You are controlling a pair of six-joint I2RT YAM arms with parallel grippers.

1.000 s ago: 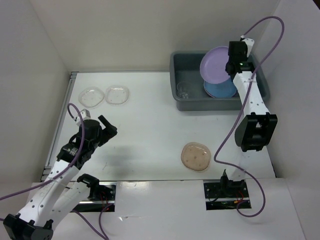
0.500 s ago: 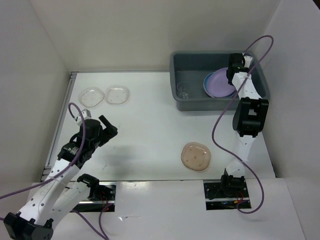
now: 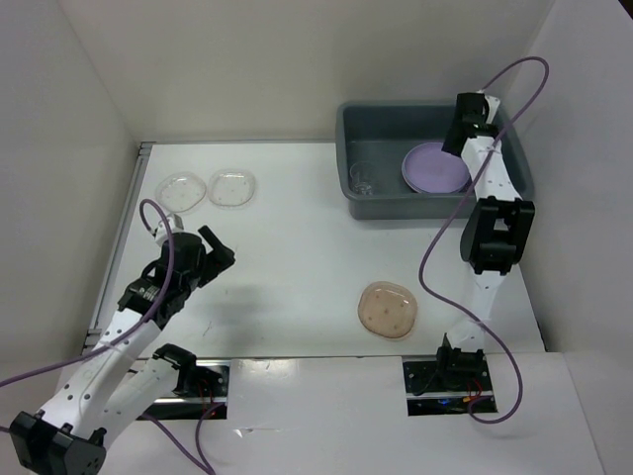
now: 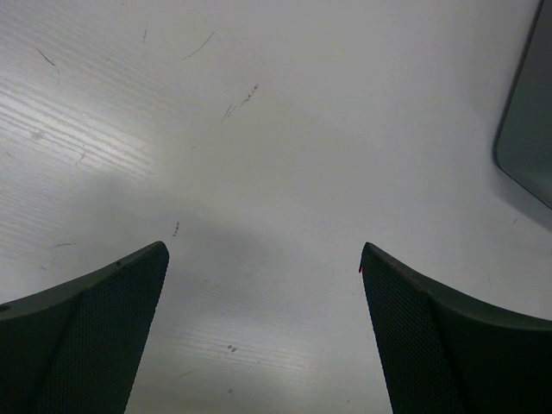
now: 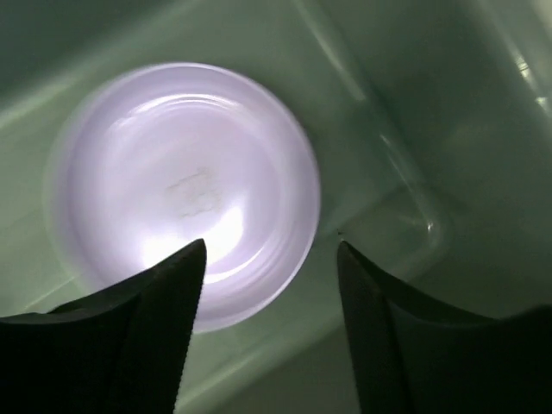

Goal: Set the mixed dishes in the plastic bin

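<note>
The lavender plate (image 3: pixel 433 166) lies flat inside the grey plastic bin (image 3: pixel 379 210), near the middle of its length. My right gripper (image 3: pixel 454 142) hangs open just above the plate's far edge, holding nothing. In the right wrist view the lavender plate (image 5: pixel 185 185) fills the upper left, with the open gripper (image 5: pixel 269 250) over its rim and the bin (image 5: pixel 414 129) floor. A tan speckled plate (image 3: pixel 388 309) sits on the table near the front. Two clear plates (image 3: pixel 181 191) (image 3: pixel 231 187) lie at the back left. My left gripper (image 3: pixel 213 247) is open over bare table (image 4: pixel 276 129).
A small clear object (image 3: pixel 362 178) rests in the bin's left part. White walls enclose the table on the left, back and right. The bin's corner (image 4: pixel 530 129) shows at the right edge of the left wrist view.
My right gripper lowered the lavender plate from upright into the bin, opened and let it go; the plate now lies flat. The left arm has barely shifted.
</note>
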